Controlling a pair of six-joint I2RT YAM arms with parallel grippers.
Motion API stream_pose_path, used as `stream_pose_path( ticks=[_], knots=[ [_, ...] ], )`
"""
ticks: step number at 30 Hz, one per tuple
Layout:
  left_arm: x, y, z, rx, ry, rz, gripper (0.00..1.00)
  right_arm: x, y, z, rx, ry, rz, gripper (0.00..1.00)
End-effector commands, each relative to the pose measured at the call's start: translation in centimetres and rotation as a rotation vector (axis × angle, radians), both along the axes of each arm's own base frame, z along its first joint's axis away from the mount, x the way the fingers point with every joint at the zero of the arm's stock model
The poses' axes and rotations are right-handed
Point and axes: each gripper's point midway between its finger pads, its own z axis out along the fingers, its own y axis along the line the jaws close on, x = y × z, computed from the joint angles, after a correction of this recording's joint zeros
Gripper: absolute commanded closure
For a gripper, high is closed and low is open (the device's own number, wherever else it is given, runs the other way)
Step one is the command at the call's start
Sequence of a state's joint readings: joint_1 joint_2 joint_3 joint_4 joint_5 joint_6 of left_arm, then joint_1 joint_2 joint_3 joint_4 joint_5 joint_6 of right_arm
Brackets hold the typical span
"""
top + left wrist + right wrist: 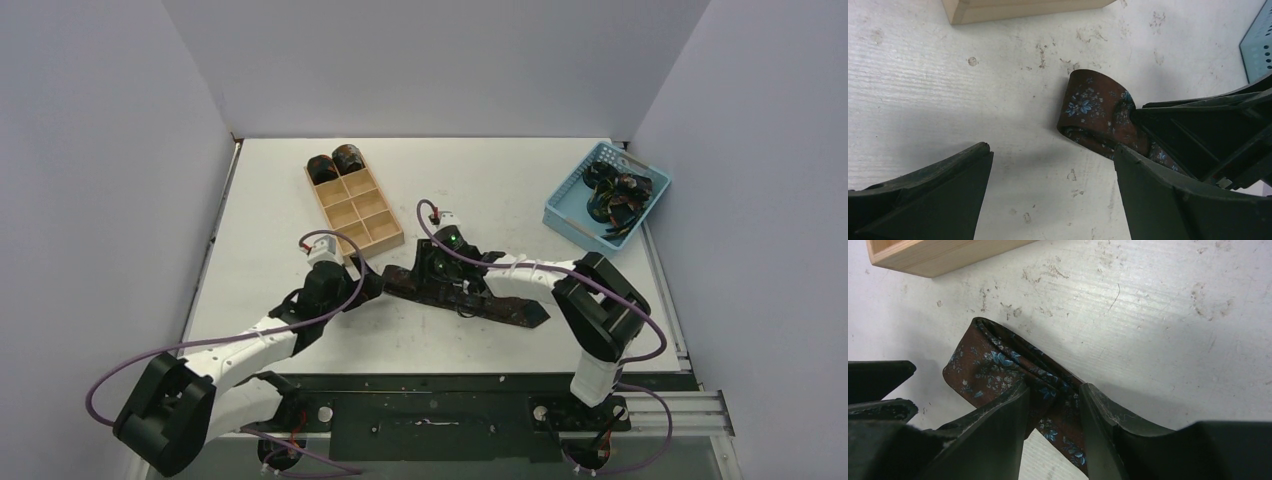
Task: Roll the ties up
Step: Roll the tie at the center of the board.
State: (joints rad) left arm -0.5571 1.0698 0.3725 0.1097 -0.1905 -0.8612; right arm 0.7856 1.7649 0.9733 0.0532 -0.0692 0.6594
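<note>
I see my left hand (1050,150) spread wide, low over the white surface (500,180), just beside the folded end of a brown floral tie (1090,107) lying mid-surface. My right hand (1054,390) pinches that tie near the fold.

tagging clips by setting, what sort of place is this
Likely a robot lab test cell: plain white walls box in a scuffed table, a left arm and right arm are bolted at its near edge, and a tie, a tray and a basket sit on it.
</note>
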Motion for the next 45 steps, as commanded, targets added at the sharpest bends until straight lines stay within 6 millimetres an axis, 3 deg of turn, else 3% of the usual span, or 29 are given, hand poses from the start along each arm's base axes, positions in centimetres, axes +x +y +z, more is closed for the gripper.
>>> stream_pose_path(
  ticks=[1,10,23,29,33,35,39,45],
  knots=[
    [1.5,-1.5,1.7,-0.069,-0.042,-0.013,0.11,0.1,-0.5,-0.2,0.032,0.003,-0.013,0.59],
    [2.1,-1.7,2.7,-0.064,-0.052,-0.014,0.11,-0.5,-1.3,1.1,0.055,-0.018,-0.01,0.57],
    [1.9,-0.5,3.7,-0.049,-0.067,0.022,0.11,0.5,-2.0,7.8,0.131,-0.139,-0.022,0.44],
    [1.5,1.1,3.9,-0.056,-0.079,0.1,0.1,-0.1,-2.9,8.8,0.156,-0.186,-0.034,0.38],
    [1.8,0.7,4.5,-0.108,-0.078,0.096,0.06,-0.1,-3.4,10.2,0.274,-0.2,-0.064,0.36],
    [2.1,0.5,4.7,-0.126,-0.09,0.093,0.03,-0.2,-3.2,10.2,0.274,-0.193,-0.042,0.36],
    [2.5,2.1,3.8,-0.148,-0.057,0.197,0.03,-1.2,-1.5,8.8,0.262,-0.145,-0.003,0.4],
    [2.4,0.8,4.1,-0.178,-0.103,0.098,0.0,-2.1,1.1,7.7,0.206,-0.144,0.029,0.43]
  ],
)
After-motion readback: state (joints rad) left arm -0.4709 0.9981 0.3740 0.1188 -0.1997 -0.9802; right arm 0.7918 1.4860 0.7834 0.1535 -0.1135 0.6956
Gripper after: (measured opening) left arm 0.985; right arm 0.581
